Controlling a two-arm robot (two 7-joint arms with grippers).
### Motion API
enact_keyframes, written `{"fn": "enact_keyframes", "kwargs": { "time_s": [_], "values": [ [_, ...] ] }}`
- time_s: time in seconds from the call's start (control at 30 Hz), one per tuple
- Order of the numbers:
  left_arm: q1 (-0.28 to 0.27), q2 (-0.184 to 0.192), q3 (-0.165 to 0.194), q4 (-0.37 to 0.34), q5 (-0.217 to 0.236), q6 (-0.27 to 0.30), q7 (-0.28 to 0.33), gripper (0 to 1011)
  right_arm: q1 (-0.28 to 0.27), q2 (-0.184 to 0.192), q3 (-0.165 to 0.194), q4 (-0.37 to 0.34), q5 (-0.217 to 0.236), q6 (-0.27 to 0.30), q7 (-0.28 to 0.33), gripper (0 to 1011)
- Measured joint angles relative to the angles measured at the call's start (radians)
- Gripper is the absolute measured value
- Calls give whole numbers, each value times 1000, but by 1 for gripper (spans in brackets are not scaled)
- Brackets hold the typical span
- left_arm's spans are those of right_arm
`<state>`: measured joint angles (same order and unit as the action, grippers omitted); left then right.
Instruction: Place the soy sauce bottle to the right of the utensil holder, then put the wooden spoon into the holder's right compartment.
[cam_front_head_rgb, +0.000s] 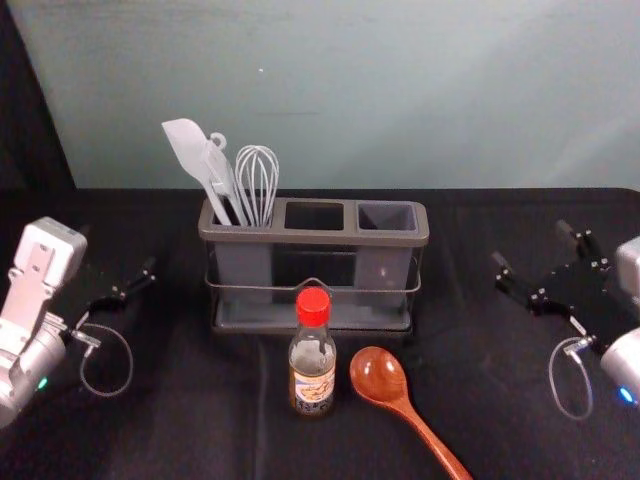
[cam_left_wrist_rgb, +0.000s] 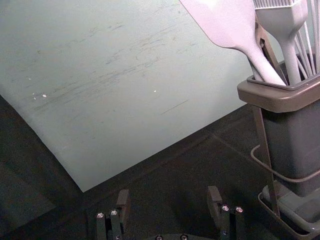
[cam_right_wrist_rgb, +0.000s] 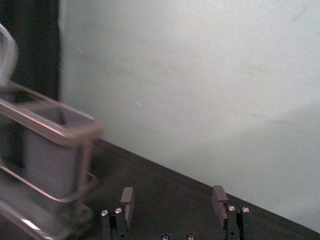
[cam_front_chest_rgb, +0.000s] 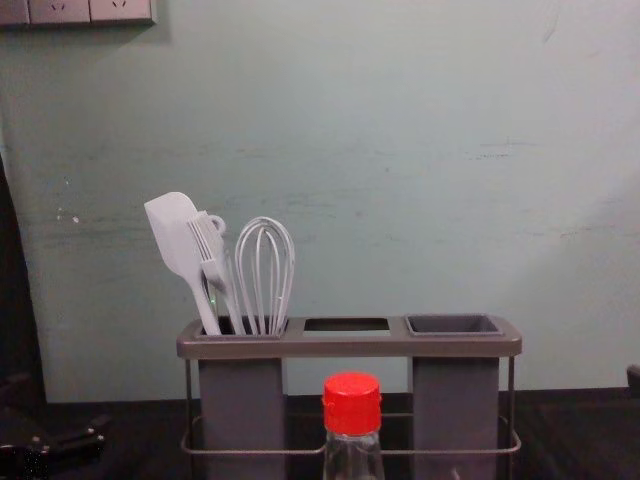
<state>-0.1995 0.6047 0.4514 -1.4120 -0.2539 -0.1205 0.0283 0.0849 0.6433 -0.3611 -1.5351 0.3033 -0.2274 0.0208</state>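
Note:
The utensil holder (cam_front_head_rgb: 315, 237) stands mid-table; its left compartment holds a spatula, a brush and a whisk, and nothing stands in its right compartment (cam_front_head_rgb: 388, 217). Upright in front of its middle is the soy sauce bottle (cam_front_head_rgb: 312, 360), whose red cap (cam_front_chest_rgb: 352, 403) shows low in the chest view. Just right of the bottle, the wooden spoon (cam_front_head_rgb: 380, 377) lies with its bowl toward the holder. My left gripper (cam_front_head_rgb: 118, 282) is left of the holder, open and empty, as in its wrist view (cam_left_wrist_rgb: 169, 205). My right gripper (cam_front_head_rgb: 530, 262), also open and empty, is right of the holder; its wrist view (cam_right_wrist_rgb: 172, 205) agrees.
A pale wall (cam_front_head_rgb: 340, 95) rises behind the dark-covered table (cam_front_head_rgb: 220, 440). Wall sockets (cam_front_chest_rgb: 75, 10) show at the upper left of the chest view. Bare cloth lies between the holder and my right gripper.

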Motion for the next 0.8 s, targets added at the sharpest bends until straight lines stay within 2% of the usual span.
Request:
{"fn": "enact_keyframes", "kwargs": {
  "time_s": [0.03, 0.17, 0.27, 0.4, 0.43, 0.5, 0.57, 0.63, 0.67, 0.7, 0.8],
  "values": [
    [0, 0, 0, 0, 0, 0, 0, 1011, -23, 14, 14, -30, 27, -16, 26, 1002],
    [0, 0, 0, 0, 0, 0, 0, 1011, -72, 44, 41, -90, 72, -45, 72, 1002],
    [0, 0, 0, 0, 0, 0, 0, 1011, -139, 88, 69, -157, 133, -81, 147, 1002],
    [0, 0, 0, 0, 0, 0, 0, 1011, -173, 124, 75, -187, 190, -107, 240, 1002],
    [0, 0, 0, 0, 0, 0, 0, 1012, -183, 137, 75, -198, 217, -114, 287, 1000],
    [0, 0, 0, 0, 0, 0, 0, 1012, -188, 147, 74, -205, 247, -119, 334, 1000],
    [0, 0, 0, 0, 0, 0, 0, 1011, -187, 153, 65, -208, 284, -119, 399, 1000],
    [0, 0, 0, 0, 0, 0, 0, 1011, -167, 152, 45, -204, 314, -116, 467, 1000],
    [0, 0, 0, 0, 0, 0, 0, 1011, -144, 147, 24, -192, 331, -104, 522, 1000],
    [0, 0, 0, 0, 0, 0, 0, 1011, -144, 147, 24, -192, 331, -104, 522, 1000],
    [0, 0, 0, 0, 0, 0, 0, 1011, -73, 121, -33, -151, 351, -60, 639, 1000]
  ]
}}
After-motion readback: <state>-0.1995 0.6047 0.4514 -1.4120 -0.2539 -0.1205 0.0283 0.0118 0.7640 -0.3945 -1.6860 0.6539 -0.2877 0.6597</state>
